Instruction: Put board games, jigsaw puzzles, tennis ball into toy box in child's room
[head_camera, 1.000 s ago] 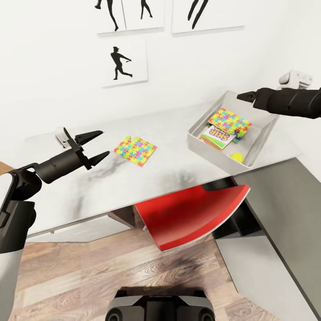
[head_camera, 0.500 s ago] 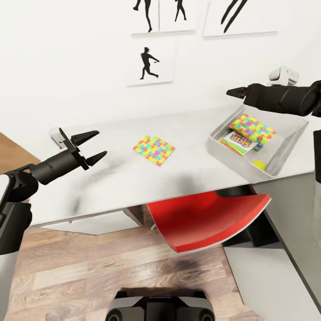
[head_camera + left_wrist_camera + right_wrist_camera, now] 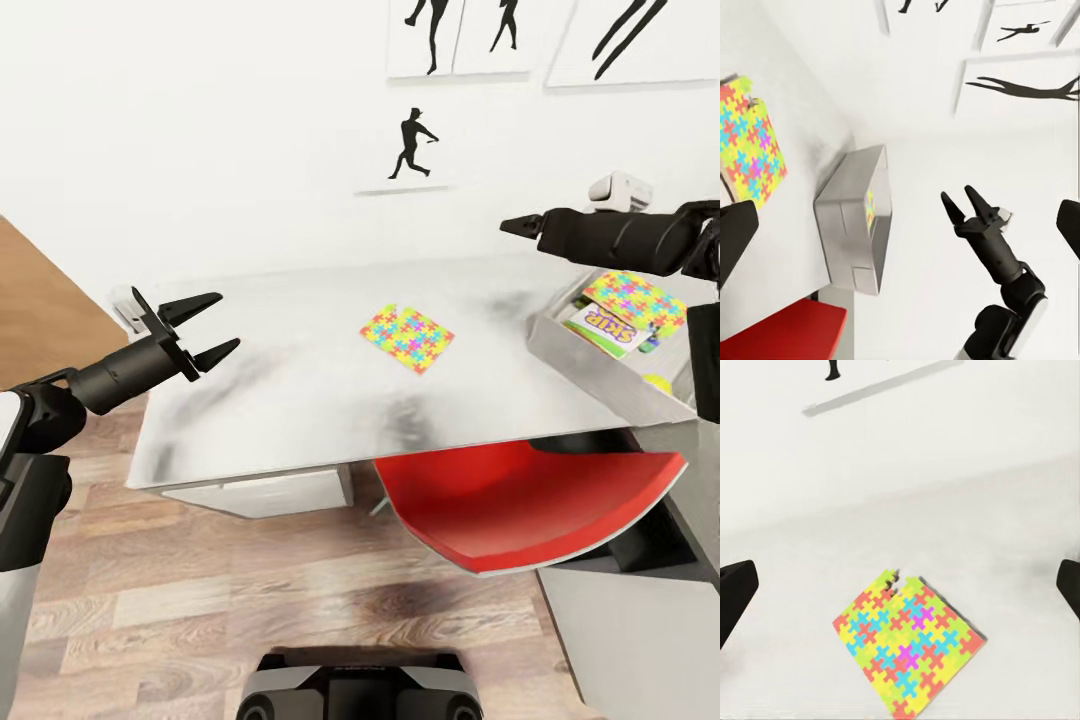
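With both claws, left (image 3: 210, 325) and right (image 3: 507, 226), hanging open and empty, the robot is seemingly going for the last puzzle (image 3: 407, 338) on the table (image 3: 280, 400), needing a grasp before carrying it to the tray (image 3: 600, 375).

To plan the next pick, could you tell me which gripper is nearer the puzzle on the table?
Right, narrowly. The right gripper hangs above the puzzle, toward the toy box; the left gripper is farther off, past its other side.
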